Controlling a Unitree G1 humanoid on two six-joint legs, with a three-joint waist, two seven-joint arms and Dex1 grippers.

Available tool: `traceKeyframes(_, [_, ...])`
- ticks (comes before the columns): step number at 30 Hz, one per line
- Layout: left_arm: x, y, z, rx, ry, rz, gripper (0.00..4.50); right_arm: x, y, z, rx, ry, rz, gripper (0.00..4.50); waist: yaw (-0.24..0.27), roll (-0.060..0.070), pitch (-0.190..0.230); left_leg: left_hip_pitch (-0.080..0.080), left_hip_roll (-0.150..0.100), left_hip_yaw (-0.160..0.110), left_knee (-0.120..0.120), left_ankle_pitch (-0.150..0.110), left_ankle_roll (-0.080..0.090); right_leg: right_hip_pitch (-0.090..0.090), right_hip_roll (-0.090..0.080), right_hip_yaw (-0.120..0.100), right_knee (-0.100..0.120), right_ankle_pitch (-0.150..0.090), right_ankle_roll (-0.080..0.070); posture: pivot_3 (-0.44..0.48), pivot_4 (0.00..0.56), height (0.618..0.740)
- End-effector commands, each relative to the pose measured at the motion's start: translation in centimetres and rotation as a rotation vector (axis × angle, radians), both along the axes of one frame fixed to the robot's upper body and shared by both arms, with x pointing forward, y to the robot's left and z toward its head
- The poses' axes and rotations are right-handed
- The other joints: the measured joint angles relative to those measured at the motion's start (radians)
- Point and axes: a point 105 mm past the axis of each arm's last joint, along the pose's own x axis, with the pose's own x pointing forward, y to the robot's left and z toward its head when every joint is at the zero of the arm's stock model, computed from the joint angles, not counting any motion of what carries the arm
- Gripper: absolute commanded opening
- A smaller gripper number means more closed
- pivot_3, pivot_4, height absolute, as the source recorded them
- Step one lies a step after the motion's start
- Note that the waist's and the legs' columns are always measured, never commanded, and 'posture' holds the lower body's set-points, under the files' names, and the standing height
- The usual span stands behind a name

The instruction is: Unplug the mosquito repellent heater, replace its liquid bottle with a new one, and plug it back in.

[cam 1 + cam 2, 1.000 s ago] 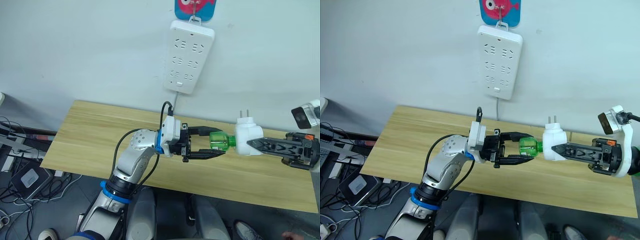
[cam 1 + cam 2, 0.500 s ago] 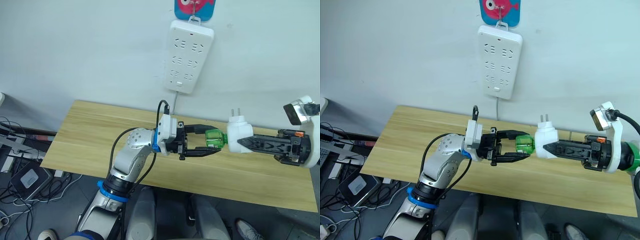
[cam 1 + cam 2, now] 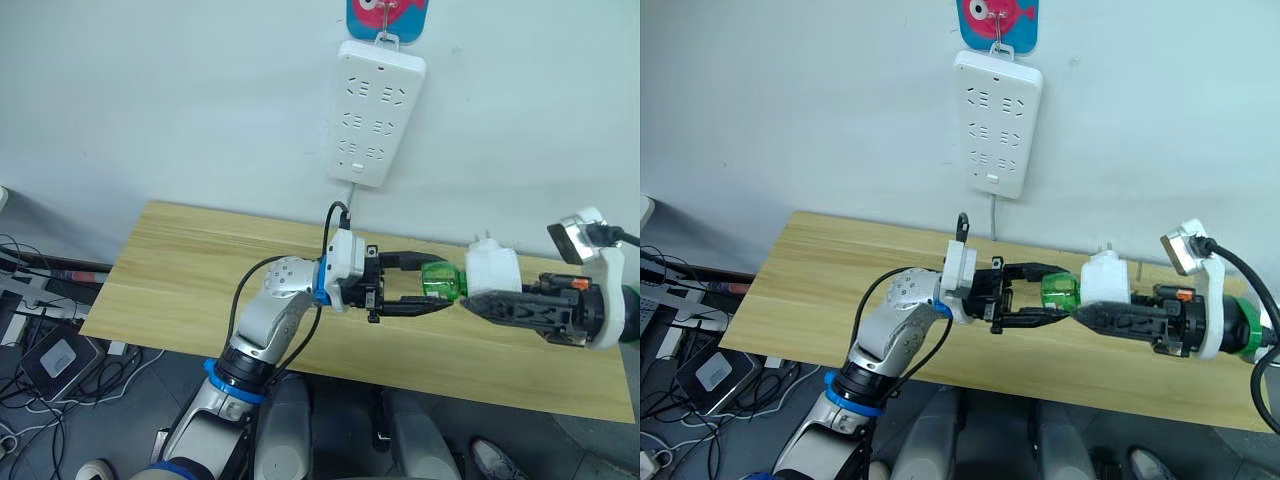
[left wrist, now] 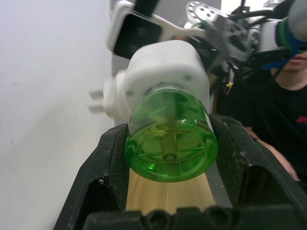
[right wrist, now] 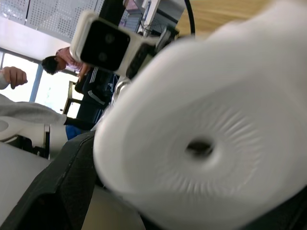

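Right wrist view, heater (image 5: pixel 206 143) blurred

Surroundings of the wooden bench

A long white power strip (image 3: pixel 376 112) hangs on the pale wall from a hook under a blue-and-pink fish plaque (image 3: pixel 389 16), its cord dropping behind the light wooden tabletop (image 3: pixel 190 275). Tangled cables and a grey box (image 3: pixel 58 355) lie on the floor. A person in black (image 4: pixel 280 122) sits nearby.

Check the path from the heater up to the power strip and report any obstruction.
Nothing visible blocks it. The heater, held by the right gripper above the table, has bare wall between it and the power strip. The green bottle sits between the left gripper's fingers.
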Motion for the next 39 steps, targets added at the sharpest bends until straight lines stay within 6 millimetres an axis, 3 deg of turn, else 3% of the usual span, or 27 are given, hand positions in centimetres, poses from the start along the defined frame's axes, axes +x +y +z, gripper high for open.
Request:
traceKeyframes(1, [-0.4, -0.2, 1.2, -0.039, -0.028, -0.013, 2.28, -1.4, 1.0, 0.4, 0.039, -0.017, 0.065, 4.48, 0.000, 0.000, 0.000, 0.000, 0.000, 0.000, 0.000, 0.000, 0.000, 0.000, 0.000, 0.000, 0.000, 0.000, 0.000, 0.165, 0.338, 0.740])
traceKeyframes(4, [-0.2, -0.2, 1.4, -0.041, -0.031, -0.005, 2.28, -2.5, 1.0, -0.6, 0.014, 0.028, 0.070, 4.48, 0.002, 0.000, 0.000, 0.000, 0.000, -0.001, 0.000, 0.000, 0.000, 0.000, 0.000, -0.001, 0.000, 0.000, 0.000, 0.170, 0.339, 0.740])
traceKeyframes(7, [0.0, 0.0, 1.5, -0.037, -0.035, 0.002, 2.28, -3.3, -0.2, -1.1, -0.062, 0.076, 0.034, 4.48, 0.004, 0.000, 0.000, -0.001, 0.000, -0.001, 0.000, 0.000, 0.000, 0.000, 0.000, 0.000, 0.000, 0.000, 0.000, 0.170, 0.339, 0.740])
traceKeyframes(11, [0.1, 0.4, 1.4, -0.029, -0.037, 0.007, 2.28, -0.8, -4.1, -0.8, -0.125, 0.048, -0.223, 4.32, 0.002, 0.000, 0.000, 0.000, 0.000, -0.001, 0.001, 0.000, 0.000, 0.000, 0.000, 0.000, 0.000, 0.000, 0.001, 0.171, 0.340, 0.740])
traceKeyframes(13, [0.1, 0.5, 1.3, -0.022, -0.037, 0.000, 2.28, 0.1, -5.5, -0.6, -0.126, 0.022, -0.303, 3.89, 0.002, 0.000, 0.000, 0.000, 0.000, 0.000, 0.001, 0.000, 0.000, 0.000, 0.000, 0.000, 0.000, 0.000, 0.001, 0.161, 0.337, 0.740])
traceKeyframes(15, [-0.1, 0.7, 1.2, -0.012, -0.039, -0.010, 2.28, 1.5, -7.1, -0.7, -0.123, -0.001, -0.406, 3.13, 0.000, 0.000, 0.000, 0.000, 0.000, 0.000, 0.001, 0.000, 0.001, 0.000, 0.000, 0.000, 0.000, 0.000, 0.001, 0.161, 0.337, 0.740])
traceKeyframes(18, [-0.2, 0.8, 1.2, -0.004, -0.038, -0.023, 2.28, 2.5, -7.9, -0.6, -0.122, -0.021, -0.454, 2.07, -0.002, 0.000, 0.000, 0.000, 0.000, 0.000, 0.001, 0.000, 0.001, 0.000, 0.000, 0.000, 0.000, 0.000, 0.001, 0.155, 0.337, 0.740])
traceKeyframes(20, [-0.3, 0.9, 1.4, 0.009, -0.041, -0.047, 2.28, 4.5, -8.4, -0.1, -0.110, -0.075, -0.494, 1.32, -0.010, 0.000, 0.000, 0.000, 0.000, 0.000, 0.000, 0.000, 0.001, 0.000, 0.000, 0.000, 0.000, 0.000, 0.001, 0.153, 0.336, 0.740])
traceKeyframes(22, [-0.3, 1.0, 1.5, 0.017, -0.041, -0.060, 2.28, 6.0, -7.9, 0.2, -0.078, -0.103, -0.496, 0.54, -0.022, 0.000, 0.000, 0.000, 0.000, 0.000, 0.001, 0.001, 0.001, 0.000, 0.000, 0.000, 0.000, 0.000, 0.001, 0.153, 0.338, 0.740])
traceKeyframes(24, [-0.3, 0.8, 1.7, 0.018, -0.041, -0.061, 2.28, 6.3, -6.1, 0.0, -0.047, -0.101, -0.438, 0.08, -0.025, 0.000, 0.000, 0.000, 0.000, 0.000, 0.001, 0.001, 0.001, 0.000, 0.000, 0.000, 0.000, 0.000, 0.001, 0.162, 0.337, 0.740])
traceKeyframes(30, [0.1, 0.8, 1.9, 0.010, -0.025, -0.036, 2.28, 2.6, -1.0, -0.4, 0.043, -0.028, -0.196, 0.08, -0.021, 0.000, 0.000, -0.002, -0.001, -0.001, -0.002, 0.001, 0.001, -0.001, 0.000, -0.001, 0.000, 0.001, -0.001, 0.174, 0.339, 0.740])
traceKeyframes(39, [0.5, 0.9, 1.1, 0.028, -0.022, -0.004, 2.28, -1.0, 0.9, 0.6, 0.095, -0.085, -0.031, 0.08, -0.022, 0.000, 0.000, -0.003, 0.000, -0.001, 0.001, 0.001, 0.001, -0.001, 0.000, -0.001, 0.000, 0.000, 0.001, 0.155, 0.330, 0.740])
